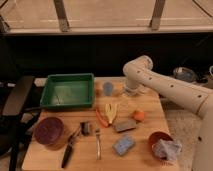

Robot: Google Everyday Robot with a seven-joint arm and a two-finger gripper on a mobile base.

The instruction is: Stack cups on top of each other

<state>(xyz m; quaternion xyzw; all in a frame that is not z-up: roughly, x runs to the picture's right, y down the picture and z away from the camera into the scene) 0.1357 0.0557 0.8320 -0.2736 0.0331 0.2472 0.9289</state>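
Observation:
The light-blue tumbler stands upright at the back of the wooden table, just right of the green tray. My white arm reaches in from the right and bends down over the table's back edge. My gripper hangs low over the table a short way right of the tumbler and does not touch it. The dark-silver metal cup does not show; it is hidden or out of view, possibly behind the gripper.
A green tray sits back left and a maroon round dish front left. A banana, carrot, orange, blue sponge, fork and black-handled tool lie mid-table. A red-brown bowl holding a cloth sits front right.

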